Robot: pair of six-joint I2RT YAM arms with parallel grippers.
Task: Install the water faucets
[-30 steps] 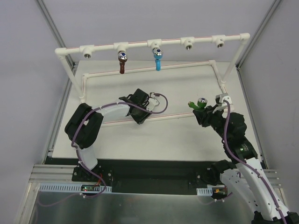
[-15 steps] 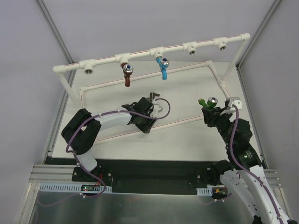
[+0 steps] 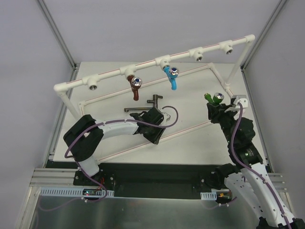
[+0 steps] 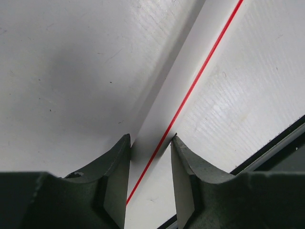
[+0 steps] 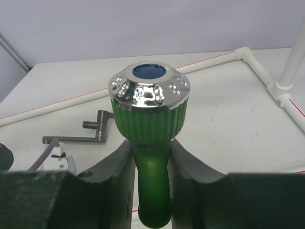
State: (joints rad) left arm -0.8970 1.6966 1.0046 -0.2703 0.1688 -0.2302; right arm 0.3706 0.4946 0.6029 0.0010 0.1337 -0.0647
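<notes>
1. Biggest thing first: the flat white table (image 3: 190, 143) fills the middle of our overhead view.
2. On it stands the white plastic pipe frame (image 3: 162, 60) with its tee fittings. The top rail sits askew, running from about 9 o'clock up to 1 o'clock. A lower pipe with a thin red stripe crosses the table from 7 o'clock toward 3 o'clock.
3. The left gripper (image 4: 150, 140) is close to the table's centre. In our wrist view its two dark fingers are set narrow, pinching that red-striped lower pipe from both sides.
4. The right gripper (image 5: 151, 148) is out at 3 o'clock, with its fingers clamped on the stem of the green faucet.
5. A grey metal bar with a short cross-handle (image 3: 138, 109) lies flat on the table, just at 11 o'clock of the left gripper and apart from every faucet.
6. The green ribbed plastic faucet (image 5: 148, 114) has a shiny silver cap with a blue centre. It stands between the right fingers with the cap facing the wrist camera, and it's well apart from the top rail.
7. The reddish-brown curved plastic faucet (image 3: 136, 88) hangs spout-down from a tee at roughly 11 o'clock.
8. The bright blue curved plastic faucet (image 3: 174, 78) hangs from the next tee over, near 12 o'clock. We see silver caps on both.
</notes>
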